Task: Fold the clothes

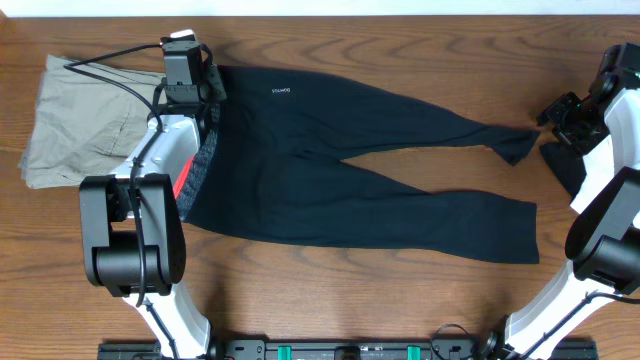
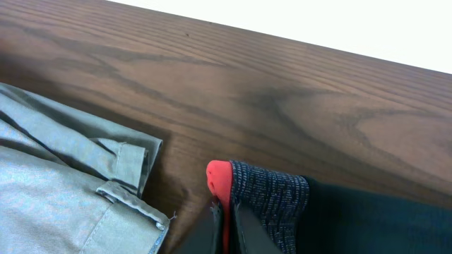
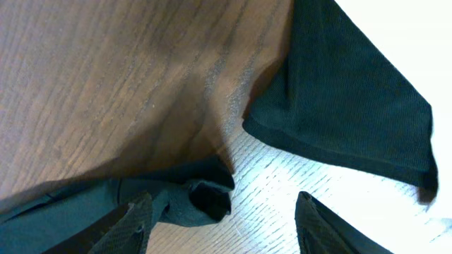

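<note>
The black leggings (image 1: 300, 185) lie flat across the table, with the red-and-grey waistband (image 1: 196, 168) at the left and both legs running right. My left gripper (image 1: 207, 100) is shut on the far corner of the waistband (image 2: 265, 194); the red lining is pinched between its fingers (image 2: 244, 229). My right gripper (image 1: 553, 115) hovers open at the end of the far leg. In the right wrist view the crumpled cuff (image 3: 201, 197) lies on the table beside the left finger (image 3: 131, 222), apart from the right one.
Khaki-beige trousers (image 1: 80, 120) lie bunched at the far left, close to the waistband (image 2: 63, 183). A separate dark piece of fabric (image 3: 346, 106) (image 1: 562, 165) lies just right of the cuff, by the right arm. The table's far edge is close.
</note>
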